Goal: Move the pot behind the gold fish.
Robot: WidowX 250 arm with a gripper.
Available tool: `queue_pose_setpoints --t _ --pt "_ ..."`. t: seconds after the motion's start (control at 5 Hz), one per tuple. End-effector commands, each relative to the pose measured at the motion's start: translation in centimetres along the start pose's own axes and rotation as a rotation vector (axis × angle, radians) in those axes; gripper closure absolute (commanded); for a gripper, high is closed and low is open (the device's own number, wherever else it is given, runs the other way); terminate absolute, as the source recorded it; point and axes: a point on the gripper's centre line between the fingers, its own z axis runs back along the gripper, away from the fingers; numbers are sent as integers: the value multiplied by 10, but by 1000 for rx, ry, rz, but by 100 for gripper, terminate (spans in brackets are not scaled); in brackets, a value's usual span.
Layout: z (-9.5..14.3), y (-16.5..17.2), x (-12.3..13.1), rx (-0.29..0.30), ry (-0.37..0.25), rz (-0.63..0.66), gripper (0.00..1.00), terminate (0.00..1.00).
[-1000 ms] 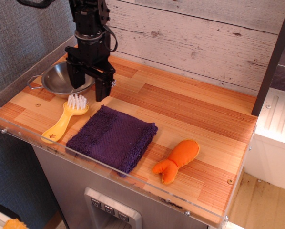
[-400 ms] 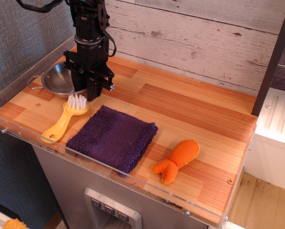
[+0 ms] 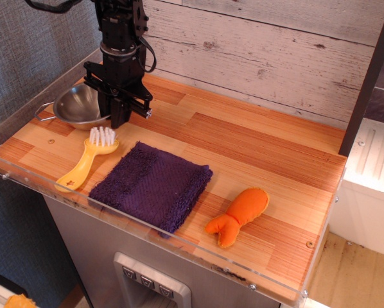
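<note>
The hand (image 3: 119,117) looks clenched on the near rim of the pot (image 3: 78,106) at the surface's (image 3: 256,147) far-left corner. Next: lift and carry it right, behind the fish (image 3: 239,215).

Whitewashed plank wall (image 3: 262,58) behind wooden countertop (image 3: 256,154); grey textured wall (image 3: 25,58) alongside.

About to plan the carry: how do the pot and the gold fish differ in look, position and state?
The pot is shiny metal, round and hollow; the gold fish is soft orange fabric with a forked tail. The pot sits at the back left corner with the claw shut on its rim; the gold fish lies untouched near the front right edge. The pot looks wider than the gold fish. Both are on the wooden table.
</note>
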Motion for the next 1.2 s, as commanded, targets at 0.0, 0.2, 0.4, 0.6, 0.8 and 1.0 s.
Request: queue_pose_setpoints --t 0.0,0.2,0.4,0.6,0.8,1.0 --pt "48 8 -11 32 -92 -41 100 0" --pt "95 -1 -17 56 -183 -20 100 0" --pt "138 -30 -16 69 -235 -31 100 0" --pt "152 -73 4 0 -278 -151 100 0" --pt "149 -122 26 -42 -274 -221 100 0" --pt "133 -174 39 -39 -236 -282 100 0"
